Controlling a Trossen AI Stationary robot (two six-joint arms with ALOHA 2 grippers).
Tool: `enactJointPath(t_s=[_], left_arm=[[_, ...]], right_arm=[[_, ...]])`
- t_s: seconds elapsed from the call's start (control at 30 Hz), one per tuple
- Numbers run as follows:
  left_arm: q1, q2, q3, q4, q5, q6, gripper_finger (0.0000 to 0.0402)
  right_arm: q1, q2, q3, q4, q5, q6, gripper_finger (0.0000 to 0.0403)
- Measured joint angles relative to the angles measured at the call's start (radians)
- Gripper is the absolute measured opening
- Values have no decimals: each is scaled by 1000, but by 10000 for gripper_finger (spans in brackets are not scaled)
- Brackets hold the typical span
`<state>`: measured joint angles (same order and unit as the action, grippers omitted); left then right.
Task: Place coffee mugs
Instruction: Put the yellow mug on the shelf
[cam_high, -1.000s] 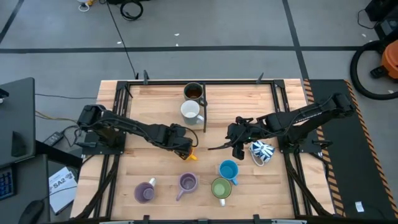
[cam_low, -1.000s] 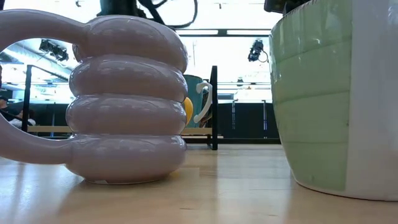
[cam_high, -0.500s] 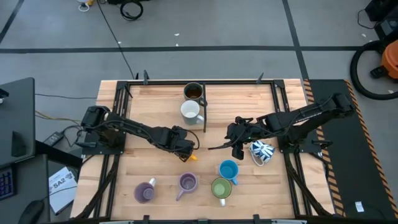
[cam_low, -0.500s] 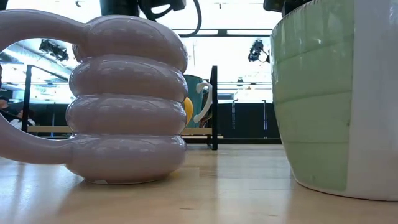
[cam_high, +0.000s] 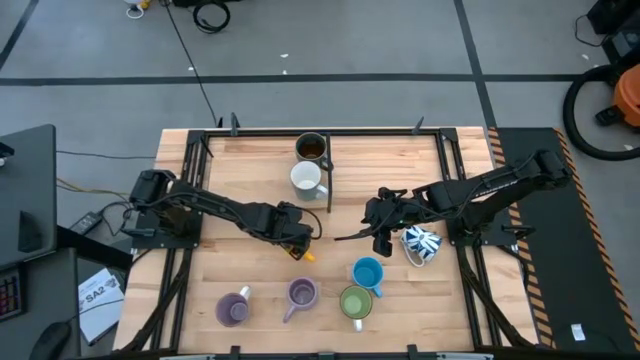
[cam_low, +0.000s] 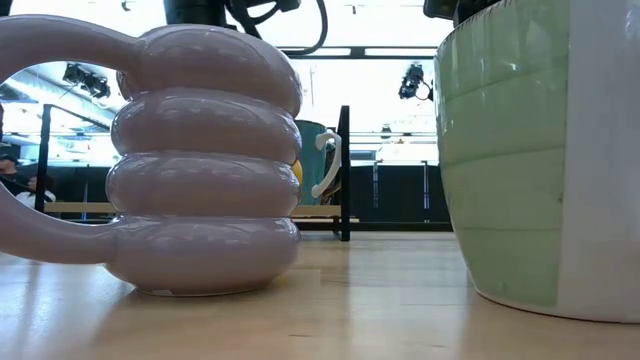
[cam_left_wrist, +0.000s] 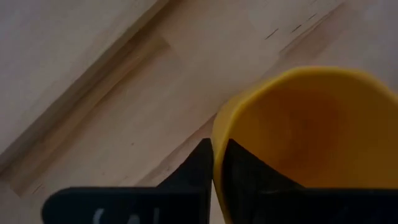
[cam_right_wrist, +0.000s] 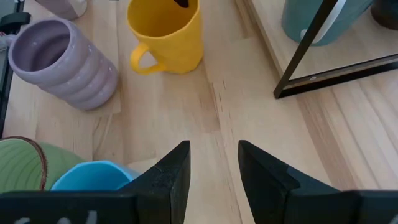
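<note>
yellow mug (cam_right_wrist: 165, 34): upright, mouth up, handle turned toward purple mug (cam_right_wrist: 62, 63) | left hand (cam_left_wrist: 214, 165): closed on yellow mug rim, frame centre | right hand (cam_right_wrist: 212, 163): parted, empty

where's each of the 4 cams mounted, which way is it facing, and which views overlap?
High: overhead, straight down on the table, both arms, mugs.
Low: table height, level across; purple mug and green mug fill it; arm parts at top.
Left wrist: on the left gripper, shut on the yellow mug rim.
Right wrist: behind the open right gripper, facing mugs.
Shared: the wrist views both show the yellow mug.
</note>
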<state>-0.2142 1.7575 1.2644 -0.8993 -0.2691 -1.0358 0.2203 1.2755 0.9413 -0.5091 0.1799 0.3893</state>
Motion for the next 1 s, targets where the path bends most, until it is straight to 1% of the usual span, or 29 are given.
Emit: enactJointPath(t_s=[0.2, 0.37, 0.73, 1.0], left_arm=[[12, -35, -5, -32, 4, 33, 39], [48, -104, -6, -46, 7, 95, 30], [196, -281, -5, -61, 187, 307, 32], [364, -397, -4, -120, 257, 459, 32]], right_arm=[[0, 0, 0, 0, 0, 0, 140], [0, 0, 0, 9, 0, 0, 140], [0, 0, 0, 8, 0, 3, 140], [0, 0, 0, 18, 0, 4, 140]])
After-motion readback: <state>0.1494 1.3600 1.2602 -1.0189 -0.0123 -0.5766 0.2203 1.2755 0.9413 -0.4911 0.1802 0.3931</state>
